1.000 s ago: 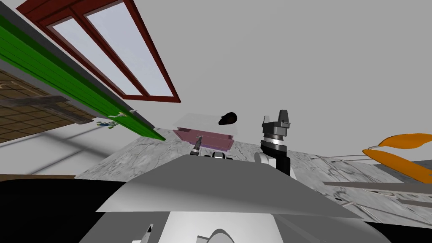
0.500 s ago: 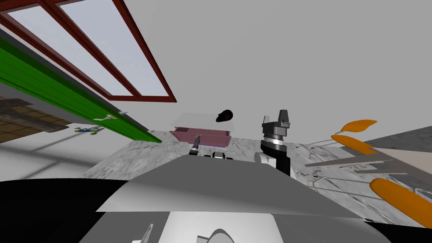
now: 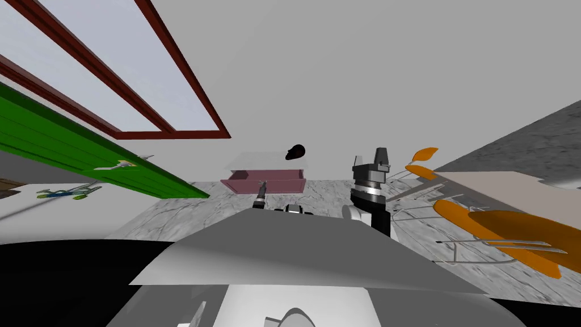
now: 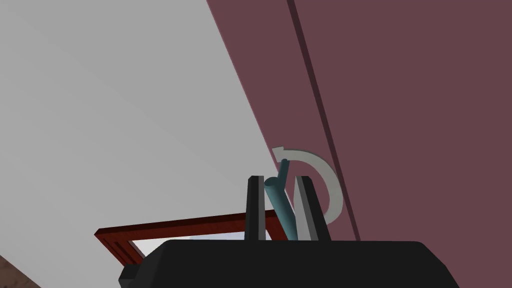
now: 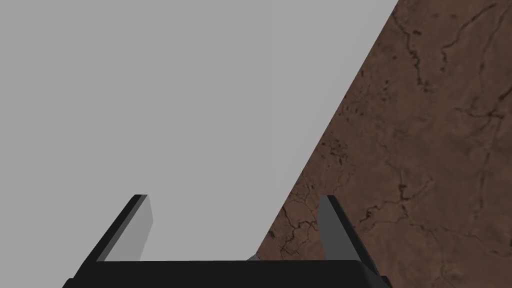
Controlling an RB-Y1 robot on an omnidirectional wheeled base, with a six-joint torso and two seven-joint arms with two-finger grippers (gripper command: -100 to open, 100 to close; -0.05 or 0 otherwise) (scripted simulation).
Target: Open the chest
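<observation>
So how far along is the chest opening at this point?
Done: the left gripper is at the mauve chest, shut on the teal handle beside a grey curved hook. In hand: that grip, ready for a pull. Left: the opening itself. The dark seam on the chest front is just a thin line, so no gap shows. The right gripper is open and holds nothing.

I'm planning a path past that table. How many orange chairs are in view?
2. The far orange chair stands by the wall beyond the pale table; the near orange chair is on the table's near side, to my right. More may be hidden.
</observation>
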